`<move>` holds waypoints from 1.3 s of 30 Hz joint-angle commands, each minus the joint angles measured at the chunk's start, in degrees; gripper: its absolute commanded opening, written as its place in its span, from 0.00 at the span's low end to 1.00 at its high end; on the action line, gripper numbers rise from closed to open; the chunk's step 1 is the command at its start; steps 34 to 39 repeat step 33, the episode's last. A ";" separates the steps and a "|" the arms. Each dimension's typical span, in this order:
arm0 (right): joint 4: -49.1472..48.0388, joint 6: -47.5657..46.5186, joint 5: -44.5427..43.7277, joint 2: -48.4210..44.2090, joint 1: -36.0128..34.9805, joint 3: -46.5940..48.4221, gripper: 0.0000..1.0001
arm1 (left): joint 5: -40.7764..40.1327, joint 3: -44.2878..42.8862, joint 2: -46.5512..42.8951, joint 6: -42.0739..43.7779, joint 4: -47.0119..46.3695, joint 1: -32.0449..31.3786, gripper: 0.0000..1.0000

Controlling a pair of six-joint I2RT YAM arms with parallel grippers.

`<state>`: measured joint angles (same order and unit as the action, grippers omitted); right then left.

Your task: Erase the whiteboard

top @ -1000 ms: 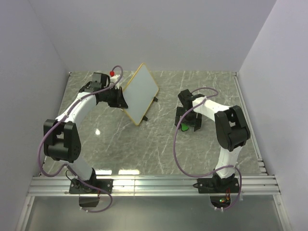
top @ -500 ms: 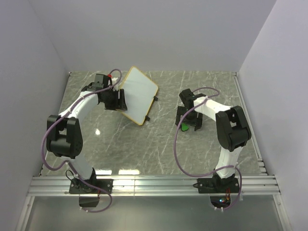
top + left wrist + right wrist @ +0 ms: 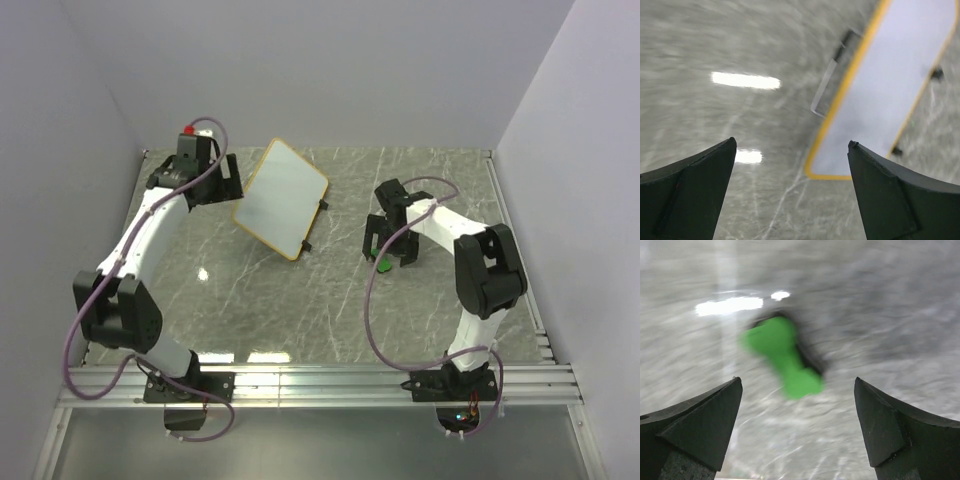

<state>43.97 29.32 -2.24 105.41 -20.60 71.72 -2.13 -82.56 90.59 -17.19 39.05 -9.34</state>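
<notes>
The whiteboard (image 3: 281,198) rests on the grey marbled table, turned diagonally, with a thin yellowish wood frame and small black feet; its face shows plain white. My left gripper (image 3: 224,184) stands open just left of it and apart from it. In the left wrist view the board (image 3: 892,82) lies beyond the right fingertip, and table and a corner of the board show between the jaws of the left gripper (image 3: 792,143). My right gripper (image 3: 392,250) hangs open over the green bow-shaped eraser (image 3: 383,265). In the right wrist view the eraser (image 3: 782,359) lies on the table ahead of the open right gripper (image 3: 798,381).
Grey walls enclose the table on the left, back and right. A slotted metal rail (image 3: 320,385) runs along the near edge by the arm bases. A thin wire loop (image 3: 826,95) sticks out from the board's edge.
My left gripper was shut on the whiteboard's left edge, holding it tilted up. It has opened and drawn back to the left, and the board now rests on the table. The right arm barely moved.
</notes>
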 commanded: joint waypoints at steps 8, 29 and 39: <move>-7.04 1.34 18.03 -18.21 -0.05 14.57 1.00 | -9.83 14.51 -22.02 -11.10 -2.40 0.38 0.99; -17.25 11.20 12.71 -42.46 0.03 9.75 1.00 | -11.84 24.73 -33.90 -10.41 0.33 -1.20 0.97; -18.57 9.79 13.32 -44.41 0.03 7.64 1.00 | -12.11 24.64 -33.90 -9.79 0.24 -2.17 0.97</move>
